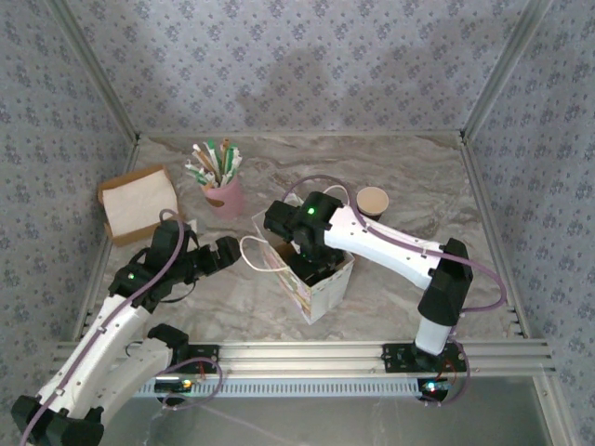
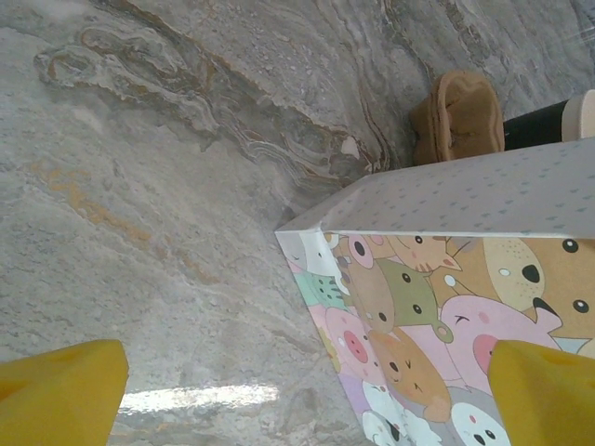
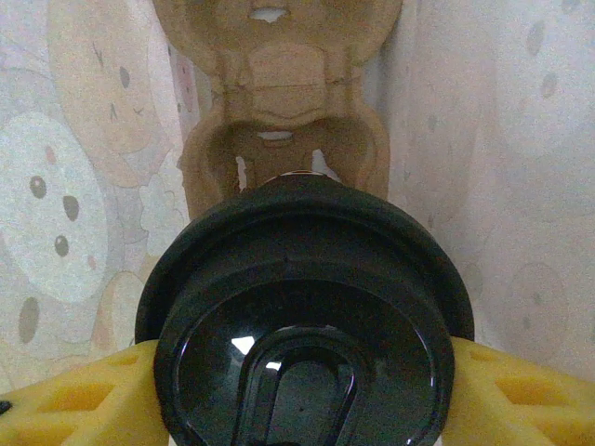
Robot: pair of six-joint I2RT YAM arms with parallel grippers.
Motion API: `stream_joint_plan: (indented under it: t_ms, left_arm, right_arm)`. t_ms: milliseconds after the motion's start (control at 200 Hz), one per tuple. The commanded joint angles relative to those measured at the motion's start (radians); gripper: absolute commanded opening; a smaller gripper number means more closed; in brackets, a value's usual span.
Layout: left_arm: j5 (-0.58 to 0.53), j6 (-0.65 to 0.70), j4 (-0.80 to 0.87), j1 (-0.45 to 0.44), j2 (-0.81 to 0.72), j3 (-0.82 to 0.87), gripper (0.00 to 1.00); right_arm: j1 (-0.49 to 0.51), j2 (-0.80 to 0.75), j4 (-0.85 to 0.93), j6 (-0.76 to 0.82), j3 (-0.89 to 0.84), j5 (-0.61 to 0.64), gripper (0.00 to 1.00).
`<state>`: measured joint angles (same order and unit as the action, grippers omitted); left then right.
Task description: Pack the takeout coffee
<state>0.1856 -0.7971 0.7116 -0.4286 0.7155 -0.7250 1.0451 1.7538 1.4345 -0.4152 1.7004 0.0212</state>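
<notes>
The takeout coffee shows as its round black lid (image 3: 302, 316), its cup wall hidden beneath. My right gripper (image 3: 302, 404) is shut on it, one yellow finger (image 3: 79, 404) on each side. It hangs inside the cartoon-animal paper bag (image 1: 321, 288), above a brown pulp cup carrier (image 3: 279, 121) at the bag's bottom. From above, my right gripper (image 1: 311, 253) reaches down into the bag's mouth. My left gripper (image 1: 223, 253) stands open just left of the bag (image 2: 446, 307), nothing between its yellow fingers (image 2: 56, 395).
A dark-walled cup (image 1: 372, 202) stands behind the bag on the right. A pink cup of straws (image 1: 221, 190) and a brown tray with white napkins (image 1: 138, 203) sit at the back left. One of the bag's white handles (image 1: 256, 253) droops toward my left gripper.
</notes>
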Motion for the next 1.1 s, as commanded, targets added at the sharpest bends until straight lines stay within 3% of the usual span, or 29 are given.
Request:
stream_joint_plan:
  t_ms: [0,1094]
  left_arm:
    - [-0.026,0.019,0.027,-0.009,-0.005,-0.040,0.99]
    - [0.037,0.017,-0.001,-0.009,-0.011,0.019,0.99]
  right_arm:
    - [-0.004,-0.027,0.022,-0.023,-0.004,-0.009,0.66]
    - [0.008,-0.004,-0.021,-0.016,-0.025,-0.012,0.66]
